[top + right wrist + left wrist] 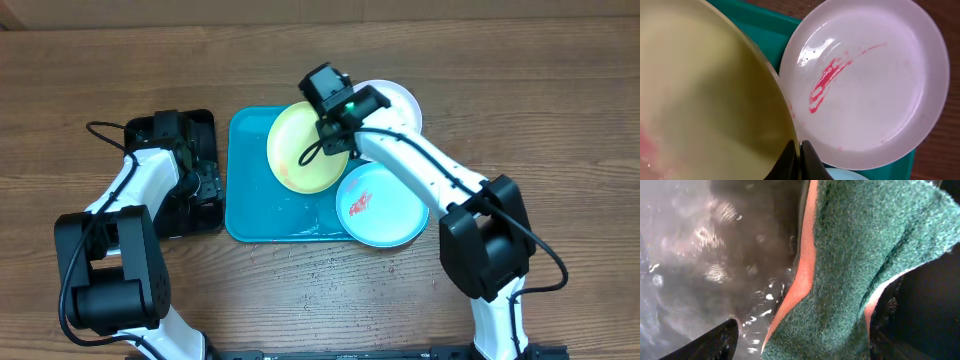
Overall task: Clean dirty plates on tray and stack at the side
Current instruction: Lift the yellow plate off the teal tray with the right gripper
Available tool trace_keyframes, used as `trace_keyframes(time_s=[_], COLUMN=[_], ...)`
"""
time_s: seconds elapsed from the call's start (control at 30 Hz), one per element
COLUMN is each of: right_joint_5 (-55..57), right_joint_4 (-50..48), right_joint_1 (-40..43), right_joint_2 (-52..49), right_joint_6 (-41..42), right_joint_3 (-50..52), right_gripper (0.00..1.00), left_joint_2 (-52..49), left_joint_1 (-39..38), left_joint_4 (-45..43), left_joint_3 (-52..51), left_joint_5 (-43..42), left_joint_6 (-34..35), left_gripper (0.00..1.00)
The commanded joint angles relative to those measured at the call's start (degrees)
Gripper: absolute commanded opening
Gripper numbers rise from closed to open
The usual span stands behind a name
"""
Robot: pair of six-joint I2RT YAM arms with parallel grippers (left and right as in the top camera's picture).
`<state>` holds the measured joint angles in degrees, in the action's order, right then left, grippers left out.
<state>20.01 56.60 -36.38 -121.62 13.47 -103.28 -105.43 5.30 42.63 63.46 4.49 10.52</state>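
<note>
My right gripper [335, 135] is shut on the right rim of the pale yellow plate [300, 150] and holds it tilted over the turquoise tray [245, 205]. The right wrist view shows the jaws [799, 150] pinching that rim [705, 100], beside the white plate [875, 85] with its red smear. The white plate [402, 100] lies at the tray's far right corner, partly under my arm. The pale blue plate [385, 212], red-smeared, lies on the tray's near right corner. My left gripper [195, 180] is open in the black tray [200, 125], around a green and orange sponge [860, 270].
The black tray [715, 255] holds water and stands just left of the turquoise tray. Water drops lie on the turquoise tray's floor [300, 215]. Bare wooden table [560, 120] lies to the right and in front.
</note>
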Motion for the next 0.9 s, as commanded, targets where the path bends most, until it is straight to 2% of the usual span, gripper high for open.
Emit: trace_keyframes(time_s=[0.0, 0.23, 0.5, 0.87], right_joint_5=[10.88, 24.46, 33.64, 35.08], right_joint_4=[-0.13, -1.07, -4.15, -5.53], right_joint_1=[-3.02, -7.96, -11.96, -13.55], right_joint_2=[2.97, 4.68, 6.91, 7.76], right_joint_6=[-0.50, -0.52, -2.03, -3.52], right_joint_3=[-1.81, -1.81, -1.81, -1.81], right_gripper=[0.04, 0.04, 0.04, 0.04], left_joint_2=[0.76, 0.76, 0.76, 0.76], left_joint_1=[-0.07, -0.07, -0.07, -0.07], left_joint_4=[0.20, 0.39, 1.68, 1.66], left_joint_3=[0.87, 0.87, 0.87, 0.87], left_joint_5=[-1.36, -0.33, 3.85, 3.82], left_joint_6=[-0.02, -0.22, -0.22, -0.20], left_gripper=[0.80, 0.80, 0.80, 0.81])
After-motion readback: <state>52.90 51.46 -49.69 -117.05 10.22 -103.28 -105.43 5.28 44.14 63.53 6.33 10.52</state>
